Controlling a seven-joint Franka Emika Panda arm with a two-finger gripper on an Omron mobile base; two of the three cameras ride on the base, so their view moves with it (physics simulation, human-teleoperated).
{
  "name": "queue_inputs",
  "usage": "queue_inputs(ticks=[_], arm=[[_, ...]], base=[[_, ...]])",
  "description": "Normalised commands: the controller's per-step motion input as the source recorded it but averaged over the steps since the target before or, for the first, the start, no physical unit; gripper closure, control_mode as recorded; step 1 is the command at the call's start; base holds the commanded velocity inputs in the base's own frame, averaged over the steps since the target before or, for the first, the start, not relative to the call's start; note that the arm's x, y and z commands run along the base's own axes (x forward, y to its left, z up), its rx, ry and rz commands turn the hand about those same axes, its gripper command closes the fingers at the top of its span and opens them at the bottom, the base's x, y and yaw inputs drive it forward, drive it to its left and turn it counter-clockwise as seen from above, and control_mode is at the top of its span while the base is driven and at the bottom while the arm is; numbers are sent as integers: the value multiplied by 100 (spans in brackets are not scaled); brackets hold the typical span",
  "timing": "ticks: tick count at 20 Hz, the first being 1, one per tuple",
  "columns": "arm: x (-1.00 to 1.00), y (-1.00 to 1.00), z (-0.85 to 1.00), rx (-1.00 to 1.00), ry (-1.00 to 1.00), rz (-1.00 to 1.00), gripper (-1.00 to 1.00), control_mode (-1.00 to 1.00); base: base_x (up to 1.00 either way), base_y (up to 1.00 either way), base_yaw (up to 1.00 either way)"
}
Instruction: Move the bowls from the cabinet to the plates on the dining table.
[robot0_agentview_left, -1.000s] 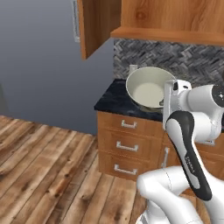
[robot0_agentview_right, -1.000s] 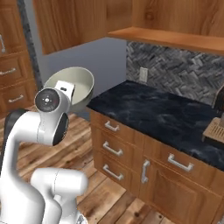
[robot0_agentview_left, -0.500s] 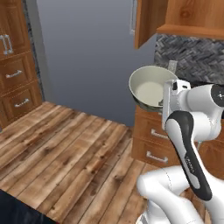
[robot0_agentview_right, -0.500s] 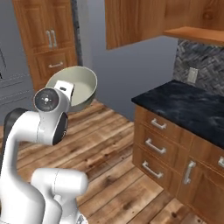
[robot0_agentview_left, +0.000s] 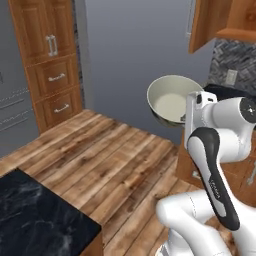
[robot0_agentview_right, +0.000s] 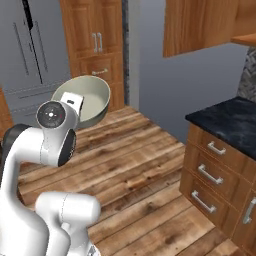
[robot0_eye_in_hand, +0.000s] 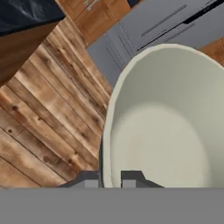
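gripper: jaws pinch the near rim of the bowl, one finger inside the wall, one outside.
bowl: held up in the air in front of the arm, clear of floor and counters; cream inside, round, so no long axis.
bowl's facing: somewhat tilted, mouth turned mostly upward and a little back toward the base cameras, rim nearer level than upright.
bowl from jaws: straight ahead of the fingers, its body spreading away from the gripped rim.
wood floor: open planks between robot and table.
dining table: black marble corner at lower left in the left base view, low and to the arm's left, well apart from the bowl; i see no plate on this corner.
coming move, as i judge it: carry the bowl left and down over the table top, then level its mouth upward.
wall cabinet: up and right, behind the bowl.
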Motion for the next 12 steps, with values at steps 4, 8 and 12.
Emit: queue_inputs(ticks=[4, 8, 12], arm=[[0, 0, 0, 0, 0, 0, 100, 100], [0, 0, 0, 0, 0, 0, 100, 100], [0, 0, 0, 0, 0, 0, 100, 100]], base=[[25, -4, 30], [53, 0, 28], [71, -2, 25]])
